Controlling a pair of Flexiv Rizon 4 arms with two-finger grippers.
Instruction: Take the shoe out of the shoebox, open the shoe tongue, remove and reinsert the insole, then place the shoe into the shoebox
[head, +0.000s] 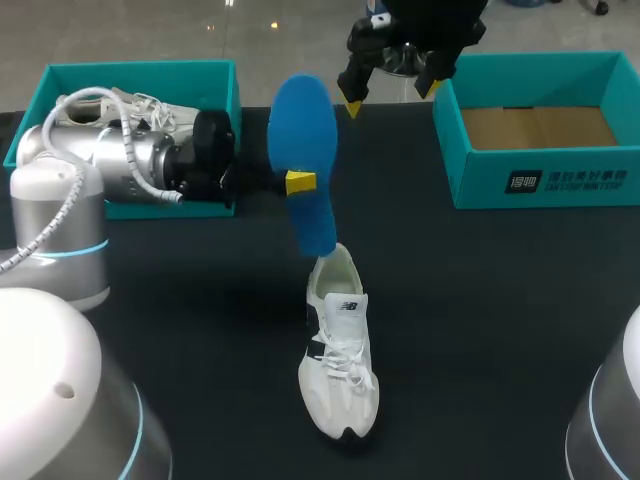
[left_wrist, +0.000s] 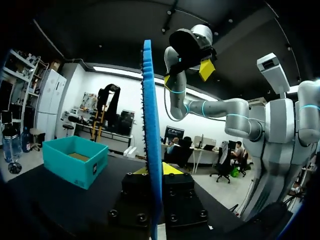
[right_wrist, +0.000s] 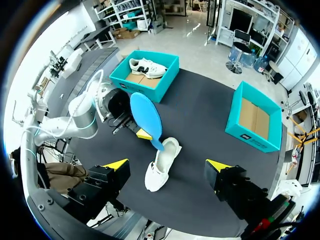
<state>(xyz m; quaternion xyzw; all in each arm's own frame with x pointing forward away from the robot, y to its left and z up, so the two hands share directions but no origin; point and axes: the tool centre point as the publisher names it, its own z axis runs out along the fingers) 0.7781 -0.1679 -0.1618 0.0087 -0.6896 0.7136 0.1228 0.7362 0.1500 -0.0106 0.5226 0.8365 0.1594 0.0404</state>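
White lace-up sneaker (head: 338, 365): stands on its sole on the black counter (head: 500, 320), nearest of the things. Its long axis runs near to far, with the toe toward the near edge and the heel opening away, laces up. From the right wrist view it (right_wrist: 159, 170) lies below and between that arm's yellow tips.

Blue foam insole (head: 303, 150): held clear of the counter just beyond the sneaker's heel. Its long axis is in line with the shoe's, the narrower end down at the heel opening and the broad end raised and farther off. Whether the low end is inside the shoe I cannot tell. The left wrist view shows it (left_wrist: 151, 125) edge-on between the fingers.

Left gripper (head: 300, 182): comes in level from the left, its jaws clamped on the insole's side edge about halfway along.

Teal cardboard box on the left (head: 150, 72): far left of the counter, behind the left arm, with a second white sneaker (head: 110, 108) lying in it.

Teal cardboard box on the right (head: 540, 185): far right, brown floor bare.

Right gripper (head: 392, 95): high over the far side, between the two boxes, jaws spread wide with nothing in them.
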